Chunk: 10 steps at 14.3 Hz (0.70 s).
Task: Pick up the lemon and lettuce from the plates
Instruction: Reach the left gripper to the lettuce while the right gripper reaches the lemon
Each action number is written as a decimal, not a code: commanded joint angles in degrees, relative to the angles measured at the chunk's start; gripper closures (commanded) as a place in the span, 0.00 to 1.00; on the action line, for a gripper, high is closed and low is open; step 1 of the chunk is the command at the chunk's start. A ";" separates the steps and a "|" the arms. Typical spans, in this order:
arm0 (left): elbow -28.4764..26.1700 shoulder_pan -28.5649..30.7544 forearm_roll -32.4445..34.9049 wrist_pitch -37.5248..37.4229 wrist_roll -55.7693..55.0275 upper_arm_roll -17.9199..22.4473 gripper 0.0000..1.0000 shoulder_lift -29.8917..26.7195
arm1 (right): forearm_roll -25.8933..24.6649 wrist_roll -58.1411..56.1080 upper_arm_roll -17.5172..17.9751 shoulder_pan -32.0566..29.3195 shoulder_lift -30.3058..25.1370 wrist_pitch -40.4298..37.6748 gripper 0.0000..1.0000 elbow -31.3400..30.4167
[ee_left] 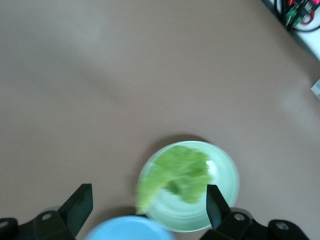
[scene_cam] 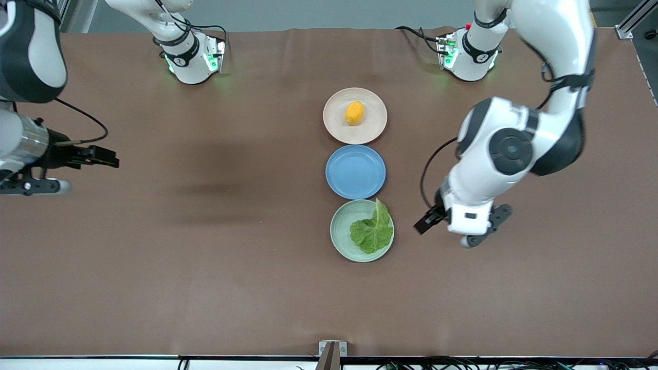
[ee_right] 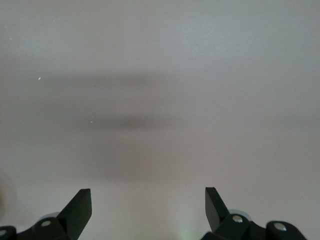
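Three plates sit in a row down the middle of the brown counter (scene_cam: 205,288). The lemon (scene_cam: 354,113) lies on the beige-pink plate (scene_cam: 331,126), nearest the robot bases. A bare blue plate (scene_cam: 355,171) sits between this and the mint green plate (scene_cam: 340,237), which carries the lettuce (scene_cam: 372,230) closest to the front camera.

The left pincer (scene_cam: 425,222) hangs just beside the mint plate, fingers spread wide and empty, probably lining up on the leaf.

The right pincer (scene_cam: 105,156) moves over bare counter at the right arm's end, also spread apart.

No readable writing or labels show.
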 commanded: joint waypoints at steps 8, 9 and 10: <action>4.52 -7.66 -0.73 13.68 -27.81 0.35 0.00 15.19 | 5.12 51.49 0.42 29.37 -2.11 10.65 0.00 -8.99; 4.43 -8.10 -0.73 13.68 -27.81 0.35 0.00 15.90 | 5.04 57.47 0.42 34.20 -1.94 15.20 0.00 -10.92; 4.17 -8.11 -0.64 13.59 -27.81 0.35 0.00 16.08 | 5.04 61.96 0.42 37.73 -1.67 19.43 0.00 -12.42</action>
